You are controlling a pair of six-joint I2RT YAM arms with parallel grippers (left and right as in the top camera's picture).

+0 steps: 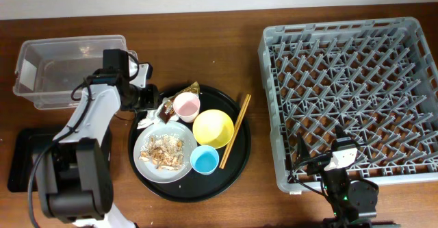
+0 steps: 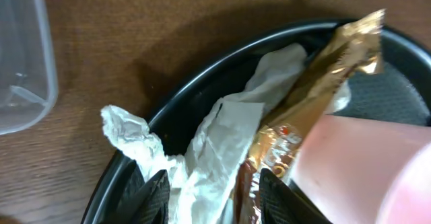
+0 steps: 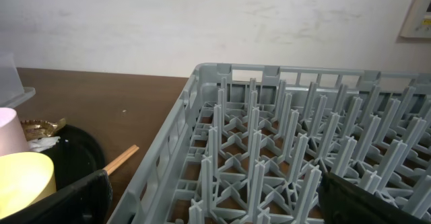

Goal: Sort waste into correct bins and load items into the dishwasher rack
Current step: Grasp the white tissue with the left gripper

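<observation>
Brown wooden bench; left fingers point(image 2: 153, 197) sit at the far-left rim of the round black tray point(image 1: 241, 161).
They are partly open, straddling the crumpled white paper napkin point(image 2: 222, 130) and not yet closed. The snack wrapper point(image 2: 316, 76) runs diagonally beside it, against the pink cup point(image 2: 363, 163). Right fingers point(image 3: 67, 200) are wide, well off the tray by the rack point(image 1: 274, 105).

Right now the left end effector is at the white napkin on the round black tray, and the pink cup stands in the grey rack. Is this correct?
One thing is wrong: the pink cup stands on the round black tray, not in the grey rack; the overhead view shows it. The left end effector is at the white napkin.
</observation>
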